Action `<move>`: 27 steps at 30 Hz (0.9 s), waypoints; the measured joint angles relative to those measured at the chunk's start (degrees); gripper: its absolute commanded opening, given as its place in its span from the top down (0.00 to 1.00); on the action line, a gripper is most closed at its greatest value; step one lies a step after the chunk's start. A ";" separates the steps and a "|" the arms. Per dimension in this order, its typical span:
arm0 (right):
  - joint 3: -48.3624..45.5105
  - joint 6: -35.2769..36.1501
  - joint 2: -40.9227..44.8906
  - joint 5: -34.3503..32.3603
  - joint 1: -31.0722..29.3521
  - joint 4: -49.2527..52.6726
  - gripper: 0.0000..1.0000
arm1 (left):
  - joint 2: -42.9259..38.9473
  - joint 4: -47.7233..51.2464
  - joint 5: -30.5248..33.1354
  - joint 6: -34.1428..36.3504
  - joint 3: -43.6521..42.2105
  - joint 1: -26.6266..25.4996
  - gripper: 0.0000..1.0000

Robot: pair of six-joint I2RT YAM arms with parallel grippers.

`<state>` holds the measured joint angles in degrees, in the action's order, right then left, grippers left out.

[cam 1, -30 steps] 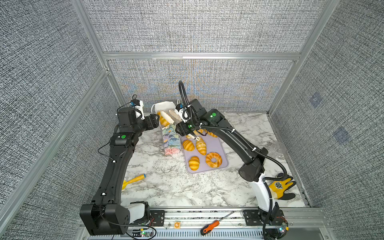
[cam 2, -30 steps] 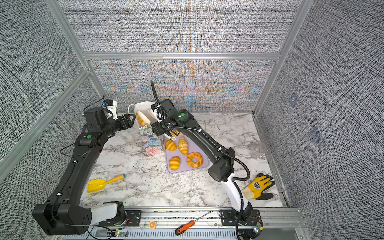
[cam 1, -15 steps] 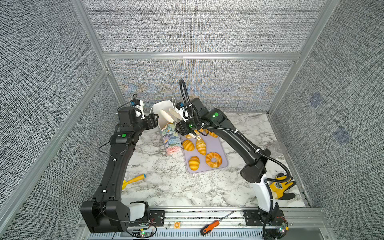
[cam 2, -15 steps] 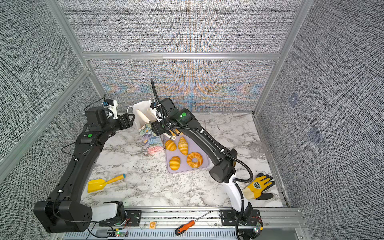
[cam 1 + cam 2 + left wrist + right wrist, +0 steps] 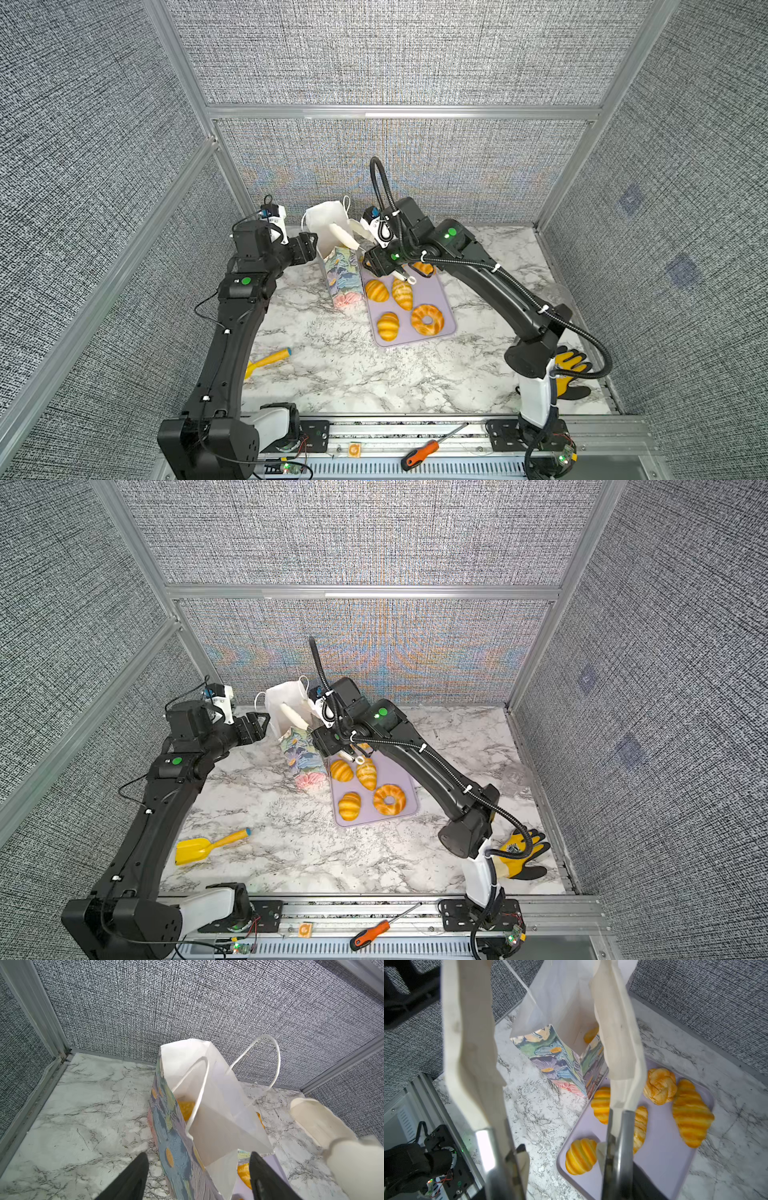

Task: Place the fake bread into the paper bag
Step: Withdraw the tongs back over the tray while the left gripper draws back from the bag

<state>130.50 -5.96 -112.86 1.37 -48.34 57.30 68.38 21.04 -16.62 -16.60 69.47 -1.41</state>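
Status: right gripper [image 5: 344, 227] is hanging over the lilac tray beside the paper bag [image 5: 327, 216] mouth, fingers apart, empty. The left gripper [image 5: 311, 244] is idling at the rim, spread, gripping nothing. Suggest lifting clear before swinging to the croissants [image 5: 402, 293] on the lilac tray [image 5: 433, 291].

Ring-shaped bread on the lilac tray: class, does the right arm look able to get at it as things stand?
Probably yes. The ring-shaped bread lies uncovered on the lilac tray, nothing on it, and the right gripper hangs open and empty over the same tray, close by.
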 measured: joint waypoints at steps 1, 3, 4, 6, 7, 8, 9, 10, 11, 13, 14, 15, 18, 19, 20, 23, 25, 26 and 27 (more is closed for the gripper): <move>-1.55 0.17 1.18 -0.48 0.04 -0.04 0.35 | -0.68 -0.39 0.04 0.13 -0.70 0.00 0.13; -4.66 0.39 3.41 -1.77 0.13 -0.04 0.35 | -2.01 -0.90 0.13 0.17 -1.92 -0.07 0.09; -6.27 0.52 4.61 -2.60 0.24 0.04 0.35 | -2.71 -1.16 0.13 0.26 -2.49 -0.07 0.08; -9.55 0.92 6.97 -4.02 0.37 -0.07 0.35 | -3.93 -1.53 0.15 0.31 -3.28 -0.09 0.07; -11.74 1.53 8.41 -4.83 0.55 0.00 0.35 | -4.39 -1.64 0.20 0.33 -3.56 -0.17 0.06; -13.57 1.97 9.53 -5.62 0.74 -0.09 0.35 | -4.74 -1.68 0.31 0.35 -3.82 -0.31 0.06; -16.02 2.51 10.95 -6.91 0.76 0.09 0.35 | -5.07 -1.73 0.59 0.48 -4.13 -0.46 0.05; -18.38 3.17 12.24 -8.13 0.94 0.28 0.35 | -5.33 -1.73 0.83 0.55 -4.44 -0.79 0.04; -20.74 3.69 13.44 -9.18 1.18 0.26 0.34 | -5.55 -1.79 1.29 0.55 -4.72 -1.16 0.03; -25.94 5.20 16.20 -11.52 1.62 1.01 0.33 | -6.10 -1.88 1.70 0.57 -5.46 -2.45 0.02; -27.91 5.55 17.25 -12.07 1.95 1.27 0.33 | -6.38 -1.97 2.01 0.61 -5.81 -3.17 0.01; -30.45 5.97 18.62 -12.85 2.49 1.38 0.33 | -6.73 -2.05 2.78 0.74 -6.19 -4.02 0.01; -36.98 6.38 22.27 -14.19 4.59 2.38 0.33 | -7.67 -2.32 4.74 0.74 -7.04 -6.36 0.01; -38.58 6.36 23.17 -14.43 5.14 2.54 0.33 | -7.98 -2.62 5.33 0.76 -7.39 -7.04 0.01; -40.61 6.32 24.28 -14.67 5.95 2.75 0.33 | -8.35 -2.93 6.27 0.74 -7.78 -7.80 0.01; -45.57 5.92 26.71 -15.23 7.56 3.63 0.33 | -9.88 -4.04 8.20 0.74 -9.44 -10.03 0.01; -48.52 5.70 27.74 -15.21 8.72 3.96 0.33 | -11.08 -4.57 9.60 0.74 -10.91 -11.58 0.01; -49.88 5.64 27.93 -15.13 9.44 4.37 0.33 | -11.85 -4.74 10.29 0.76 -11.78 -12.41 0.01; -51.12 5.53 27.89 -14.99 10.25 4.76 0.34 | -12.46 -4.92 10.80 0.76 -12.55 -13.14 0.01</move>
<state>79.37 -0.43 -84.97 -13.63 -38.09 62.06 55.92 16.12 -5.82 -15.84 56.93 -14.55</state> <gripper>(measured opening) 0.669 0.991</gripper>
